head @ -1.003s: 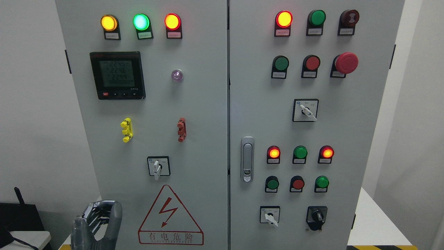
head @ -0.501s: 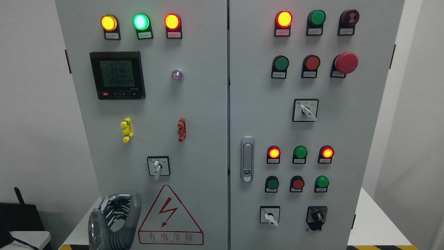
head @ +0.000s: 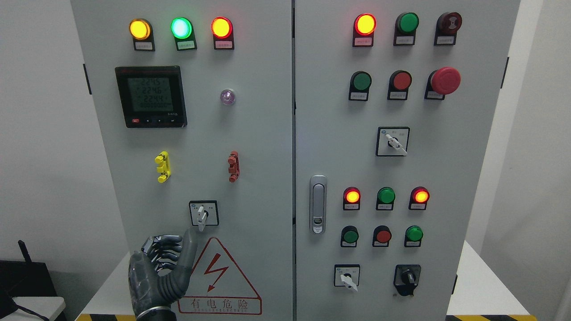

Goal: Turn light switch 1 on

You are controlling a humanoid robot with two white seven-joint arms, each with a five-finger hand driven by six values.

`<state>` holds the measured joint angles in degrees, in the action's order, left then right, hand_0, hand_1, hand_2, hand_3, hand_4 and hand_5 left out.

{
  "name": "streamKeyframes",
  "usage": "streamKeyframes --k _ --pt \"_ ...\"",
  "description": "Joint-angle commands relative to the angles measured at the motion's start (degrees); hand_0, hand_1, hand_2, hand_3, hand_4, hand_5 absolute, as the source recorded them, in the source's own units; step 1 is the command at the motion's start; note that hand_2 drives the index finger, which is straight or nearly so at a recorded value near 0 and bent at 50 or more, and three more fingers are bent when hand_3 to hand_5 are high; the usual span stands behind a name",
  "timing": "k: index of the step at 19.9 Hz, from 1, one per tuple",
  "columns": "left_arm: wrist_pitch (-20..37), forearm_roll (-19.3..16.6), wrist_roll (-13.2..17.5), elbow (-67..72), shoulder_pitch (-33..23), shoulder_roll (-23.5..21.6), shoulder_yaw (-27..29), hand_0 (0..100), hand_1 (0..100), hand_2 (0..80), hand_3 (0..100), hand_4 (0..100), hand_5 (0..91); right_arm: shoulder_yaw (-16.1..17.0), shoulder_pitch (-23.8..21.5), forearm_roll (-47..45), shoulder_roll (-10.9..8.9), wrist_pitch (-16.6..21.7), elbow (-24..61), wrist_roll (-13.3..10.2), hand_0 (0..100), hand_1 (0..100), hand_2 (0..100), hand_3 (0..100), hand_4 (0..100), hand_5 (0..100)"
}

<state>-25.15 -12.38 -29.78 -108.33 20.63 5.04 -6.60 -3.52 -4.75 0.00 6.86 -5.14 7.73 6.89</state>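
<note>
Left dark metal hand point(head: 160, 272), fingers curled on nothing, thumb up, just below the white-handled rotary switch point(head: 203, 215) on grey cabinet door point(head: 250, 147).

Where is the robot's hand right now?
In the head view, the left hand is low on the left cabinet door, just below the white-handled rotary switch and beside the warning triangle.

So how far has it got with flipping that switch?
Nothing looks done yet: the rotary switch on the left door has its white handle pointing straight down, untouched. In hand: the left hand is raised just below it, fingers curled and thumb up, holding nothing. Left to do: reach the handle, grip it and turn it.
</note>
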Motion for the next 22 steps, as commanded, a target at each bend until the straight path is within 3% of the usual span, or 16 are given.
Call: streamKeyframes --k 1,22 --pt "-2.2 -0.5 -1.2 0.1 2.4 0.7 -2.6 7 48 54.0 72 75 67.8 0.0 0.0 -1.1 0.0 0.0 0.0 0.0 12 39 0 0 0 0" --pt "-8.5 -2.1 -2.8 1.3 4.8 0.9 -3.9 11 53 53.8 72 75 69.3 0.0 0.0 -1.0 0.0 0.0 0.0 0.0 12 39 0 0 0 0"
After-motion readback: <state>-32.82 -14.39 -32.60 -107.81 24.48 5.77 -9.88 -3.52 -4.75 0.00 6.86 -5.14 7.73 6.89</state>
